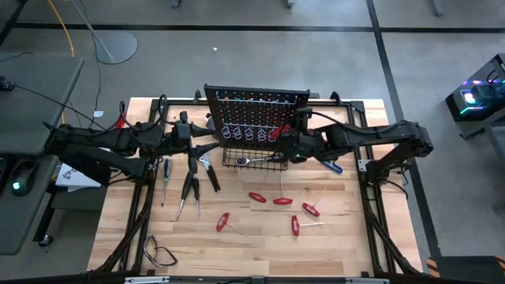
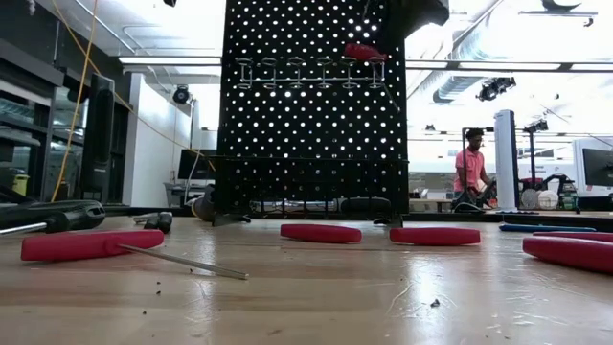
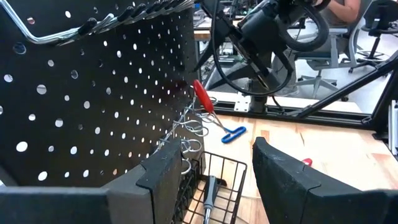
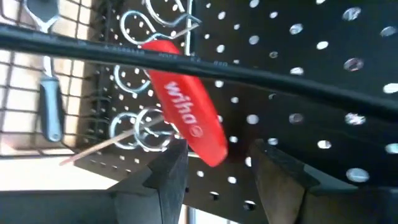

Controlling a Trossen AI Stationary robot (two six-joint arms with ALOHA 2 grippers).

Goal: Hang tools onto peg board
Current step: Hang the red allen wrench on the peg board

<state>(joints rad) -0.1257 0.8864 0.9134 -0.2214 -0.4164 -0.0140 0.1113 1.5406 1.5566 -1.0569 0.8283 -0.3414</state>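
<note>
Peg board (image 4: 298, 68): hex key (image 4: 186, 115) before right gripper (image 4: 217, 180).

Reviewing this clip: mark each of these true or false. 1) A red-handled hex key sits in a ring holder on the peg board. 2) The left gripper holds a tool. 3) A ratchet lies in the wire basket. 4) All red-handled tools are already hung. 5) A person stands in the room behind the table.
1) True: the red-handled hex key sits in a ring on the peg board, beside the right gripper.
2) False: the left gripper is open and empty.
3) True: the ratchet lies in the wire basket.
4) False: several red-handled tools lie on the table.
5) True: a person.
</note>
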